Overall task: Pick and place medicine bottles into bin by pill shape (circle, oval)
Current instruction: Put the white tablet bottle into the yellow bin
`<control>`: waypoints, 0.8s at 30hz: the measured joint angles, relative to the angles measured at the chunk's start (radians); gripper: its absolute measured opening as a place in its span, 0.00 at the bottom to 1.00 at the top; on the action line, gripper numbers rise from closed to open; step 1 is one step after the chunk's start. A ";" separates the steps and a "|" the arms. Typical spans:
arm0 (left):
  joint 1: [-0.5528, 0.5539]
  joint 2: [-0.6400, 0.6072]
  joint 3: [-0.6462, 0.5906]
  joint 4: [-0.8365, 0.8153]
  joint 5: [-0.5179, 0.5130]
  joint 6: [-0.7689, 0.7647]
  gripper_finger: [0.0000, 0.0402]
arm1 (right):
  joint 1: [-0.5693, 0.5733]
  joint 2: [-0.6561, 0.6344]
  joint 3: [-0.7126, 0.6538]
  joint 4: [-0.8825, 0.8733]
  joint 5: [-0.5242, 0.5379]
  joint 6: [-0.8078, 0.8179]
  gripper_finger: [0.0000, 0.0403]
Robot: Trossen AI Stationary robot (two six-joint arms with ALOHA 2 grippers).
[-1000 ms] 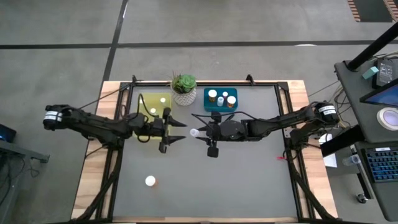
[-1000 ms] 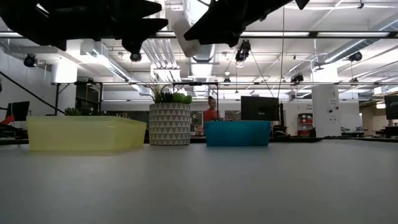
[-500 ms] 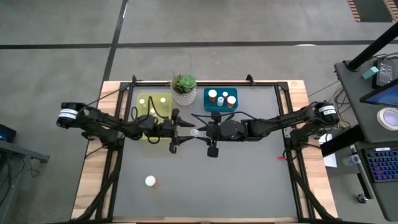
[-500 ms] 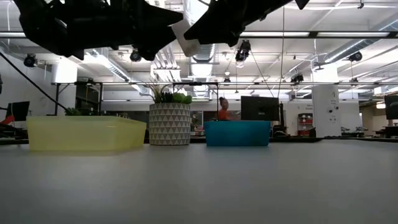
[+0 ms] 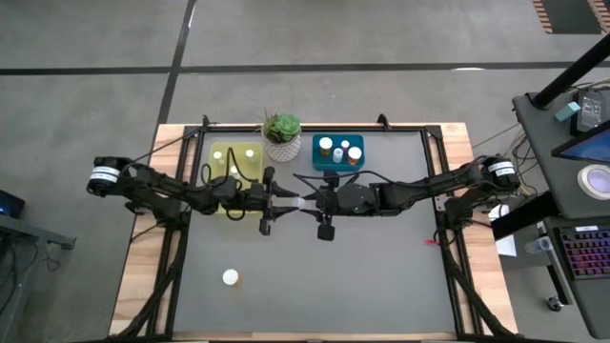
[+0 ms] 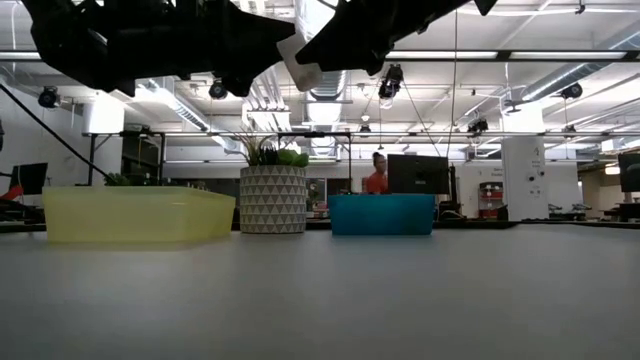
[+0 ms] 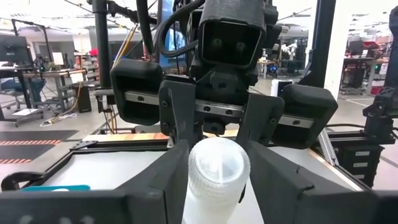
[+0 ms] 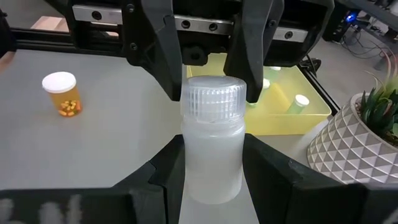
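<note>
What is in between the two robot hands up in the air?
A white medicine bottle. The right gripper grips its body, and the left gripper reaches its cap end. Both wrist views show it.

Both arms meet mid-table, raised; the left gripper (image 5: 291,201) is part open around the cap of the 1 bottle the right gripper (image 5: 303,202) clamps.

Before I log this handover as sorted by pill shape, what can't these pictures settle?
- White bottle: frosted wall hides its pills in both wrist views.
- Yellow bin and blue bin: bottles too small in the high view; bin walls hide them in the low view.
- Left gripper: whether its fingers touch the cap is unclear.
</note>
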 joint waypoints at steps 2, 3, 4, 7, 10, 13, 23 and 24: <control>0.000 0.002 0.000 0.002 0.000 -0.007 0.33 | 0.000 0.000 0.000 -0.001 0.000 0.008 0.33; 0.000 0.002 0.000 0.000 0.000 -0.007 0.34 | 0.000 0.000 0.000 -0.002 0.000 0.013 0.33; 0.000 0.002 0.000 0.000 0.000 -0.007 0.35 | 0.000 0.000 0.000 -0.001 -0.001 0.015 0.33; 0.000 0.002 0.000 0.000 -0.001 -0.003 0.39 | 0.000 0.000 0.000 0.003 -0.001 0.031 0.33; 0.000 0.002 0.000 0.000 -0.003 0.002 0.43 | -0.003 0.000 0.000 0.012 -0.002 0.063 0.33; 0.000 0.005 0.000 -0.002 -0.003 0.013 0.45 | -0.003 0.000 0.000 0.018 -0.002 0.074 0.33; 0.000 0.003 -0.001 -0.001 -0.003 0.046 0.37 | -0.002 0.000 0.000 0.024 -0.002 0.073 0.33; 0.000 0.002 -0.001 -0.001 -0.003 0.046 0.35 | -0.002 0.000 0.000 0.024 -0.002 0.073 0.33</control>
